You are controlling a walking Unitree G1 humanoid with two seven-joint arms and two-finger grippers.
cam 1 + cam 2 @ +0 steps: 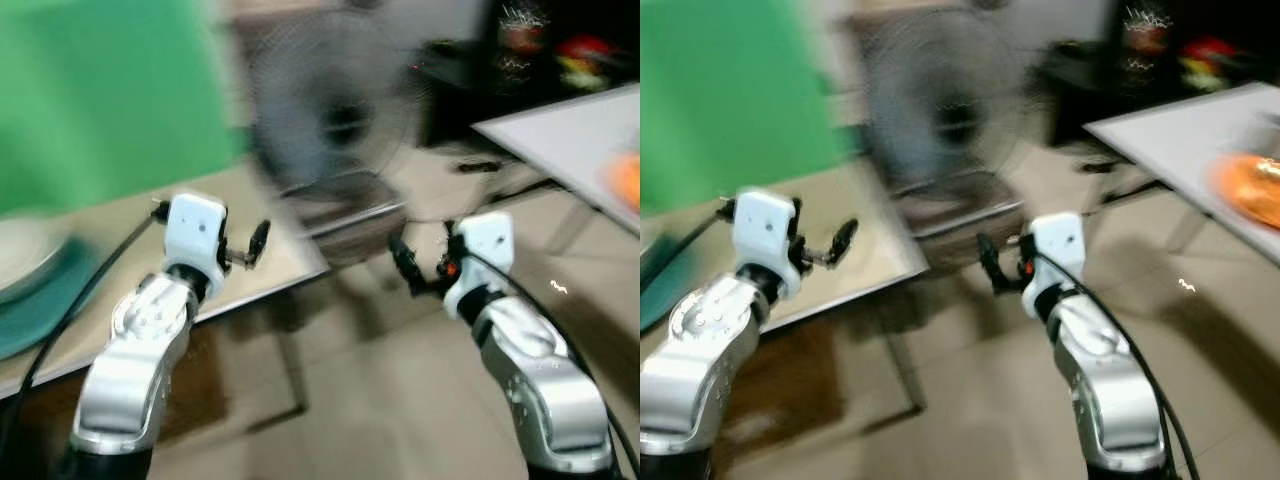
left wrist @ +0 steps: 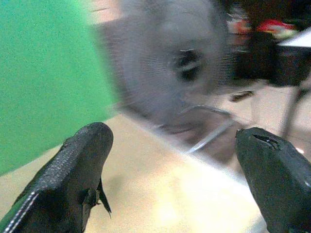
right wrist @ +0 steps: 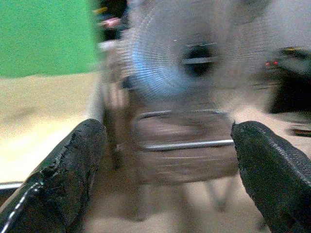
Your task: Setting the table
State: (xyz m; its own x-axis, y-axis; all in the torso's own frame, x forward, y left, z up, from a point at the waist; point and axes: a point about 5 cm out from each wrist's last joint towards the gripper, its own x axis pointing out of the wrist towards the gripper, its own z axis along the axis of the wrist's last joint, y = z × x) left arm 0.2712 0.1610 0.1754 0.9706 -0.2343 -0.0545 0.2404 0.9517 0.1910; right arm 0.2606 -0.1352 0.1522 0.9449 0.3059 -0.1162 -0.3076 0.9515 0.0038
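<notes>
view: blurred as I look down | wall: green panel (image 1: 100,90) on my left | ahead: round grey fan (image 1: 335,115) standing on the floor | floor: pale tiles (image 1: 400,400) | left: beige desk (image 1: 250,260) | right: white desk (image 1: 1180,135) | behind: dark shelf (image 1: 540,50) with blurred items

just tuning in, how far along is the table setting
Early, as far as these blurred views show. Done: a pale bowl on a teal plate sits on the beige table at the robot's left. In hand: nothing; the left tool and right tool are both open with nothing between the fingers. Left: an orange round dish lies on the white table to the right.
</notes>
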